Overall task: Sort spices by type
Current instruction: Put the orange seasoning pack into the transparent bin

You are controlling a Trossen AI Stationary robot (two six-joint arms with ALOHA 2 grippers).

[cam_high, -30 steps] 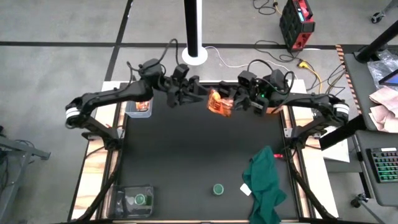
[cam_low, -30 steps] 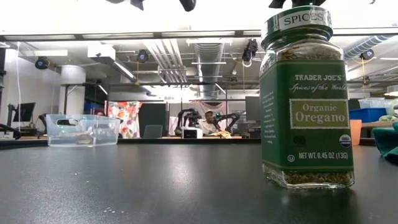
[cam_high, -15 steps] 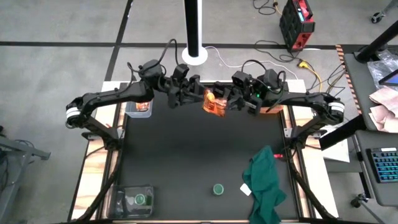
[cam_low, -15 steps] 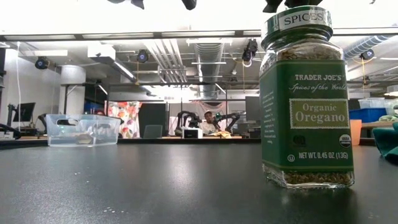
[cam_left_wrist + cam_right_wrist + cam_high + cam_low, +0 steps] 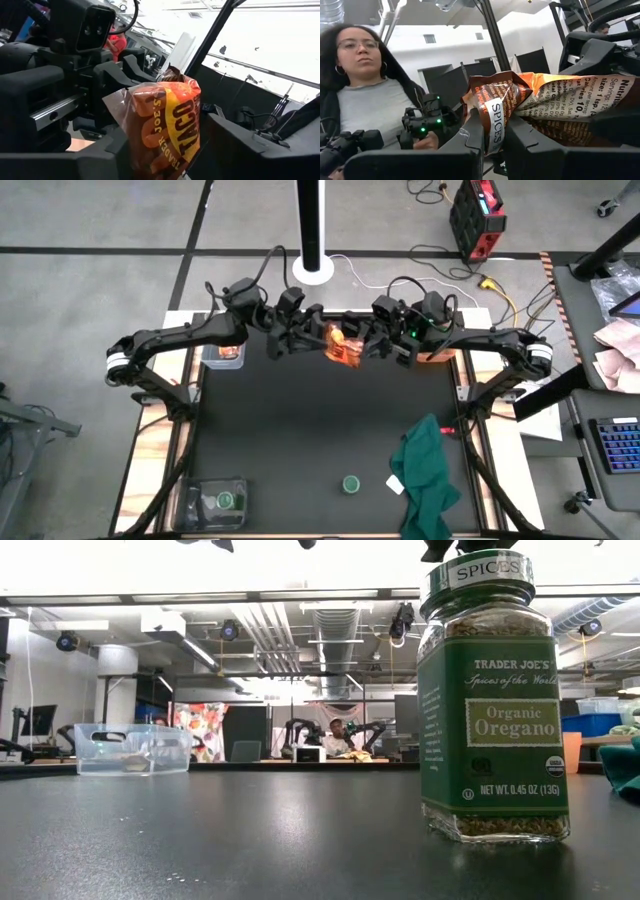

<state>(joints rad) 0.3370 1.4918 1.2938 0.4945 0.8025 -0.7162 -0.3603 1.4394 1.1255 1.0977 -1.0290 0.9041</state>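
Two grippers meet above table's far edge. L gripper [image 5: 318,337] has fingers either side of the foil packet [image 5: 345,346], can't tell if clamped yet. R gripper [image 5: 366,346] pinched tight on same packet, held in air. Oregano jar [image 5: 351,483] stands near front edge, beside green cloth [image 5: 426,470].

Both arms reached in toward each other, up in the air, and met in the middle. The right gripper [image 5: 490,137] had its jaws pinched tight on the foil packet [image 5: 343,347], with the packet's crinkly end squeezed between them. The left gripper [image 5: 165,155] faced it from the other side, and its jaws stood around the far end of that packet, one on each side.
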